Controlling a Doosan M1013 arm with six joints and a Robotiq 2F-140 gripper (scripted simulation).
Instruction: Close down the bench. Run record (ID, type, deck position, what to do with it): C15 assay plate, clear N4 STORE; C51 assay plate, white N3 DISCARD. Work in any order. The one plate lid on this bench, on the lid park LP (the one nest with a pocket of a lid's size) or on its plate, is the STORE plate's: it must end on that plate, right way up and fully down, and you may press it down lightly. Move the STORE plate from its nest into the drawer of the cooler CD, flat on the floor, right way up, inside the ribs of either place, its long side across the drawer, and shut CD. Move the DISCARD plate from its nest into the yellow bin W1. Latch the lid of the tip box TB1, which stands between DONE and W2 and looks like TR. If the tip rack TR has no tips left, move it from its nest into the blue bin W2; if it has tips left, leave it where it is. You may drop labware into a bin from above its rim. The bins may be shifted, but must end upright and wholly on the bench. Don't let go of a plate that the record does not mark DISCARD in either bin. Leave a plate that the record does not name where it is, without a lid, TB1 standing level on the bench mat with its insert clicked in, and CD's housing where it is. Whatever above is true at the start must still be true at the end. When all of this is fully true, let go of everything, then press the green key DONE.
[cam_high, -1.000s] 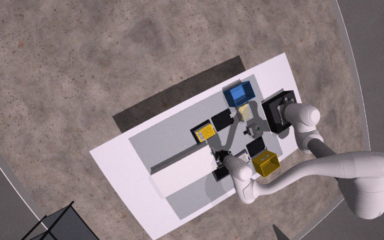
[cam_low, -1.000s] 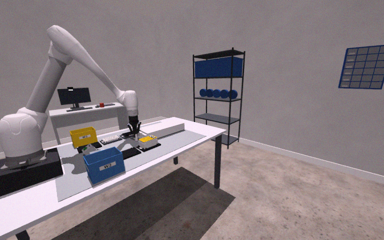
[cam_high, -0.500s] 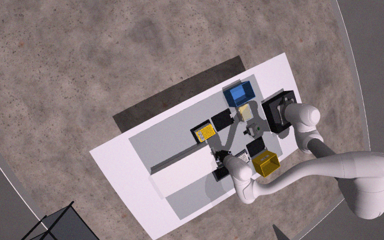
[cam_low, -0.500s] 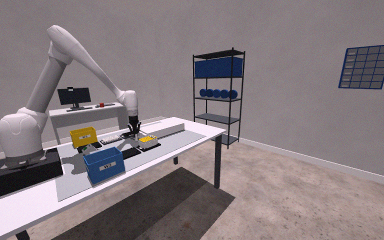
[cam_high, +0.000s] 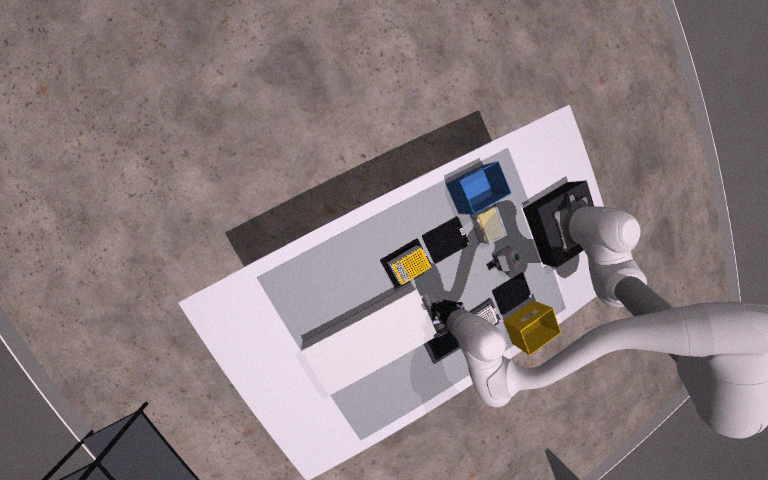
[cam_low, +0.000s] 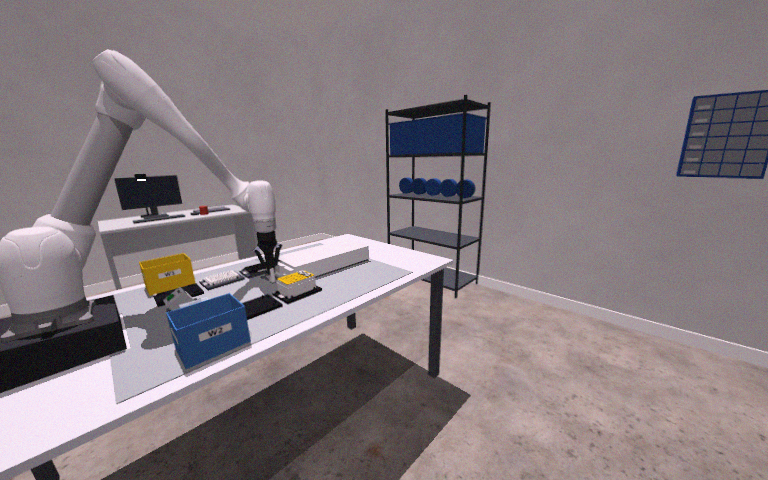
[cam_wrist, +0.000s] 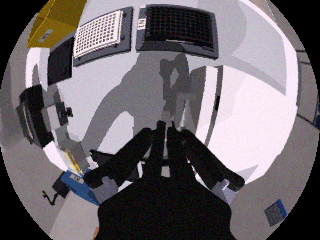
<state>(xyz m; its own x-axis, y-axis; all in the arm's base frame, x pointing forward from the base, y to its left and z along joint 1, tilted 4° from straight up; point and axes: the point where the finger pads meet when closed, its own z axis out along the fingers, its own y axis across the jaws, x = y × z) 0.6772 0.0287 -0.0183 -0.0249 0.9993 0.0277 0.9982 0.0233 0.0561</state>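
My jaws pressed together on nothing, cooler (cam_high: 362, 345) front edge right beneath, long axis running across

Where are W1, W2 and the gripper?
W1 (cam_low: 167, 274): exterior view, labelled front wall of the yellow bin.
W2 (cam_low: 210, 333): exterior view, labelled front wall of the blue bin.
Gripper (cam_wrist: 166, 128): wrist view, between the shut fingertips.

Grey walls (cam_low: 566, 67) are enclosing a mottled concrete floor (cam_low: 566, 407). A black shelf rack (cam_low: 387, 169) is standing against the wall, a blue grid panel (cam_low: 727, 134) is hanging further right, and a dark shadow (cam_low: 317, 413) is lying under the white table (cam_low: 396, 254).
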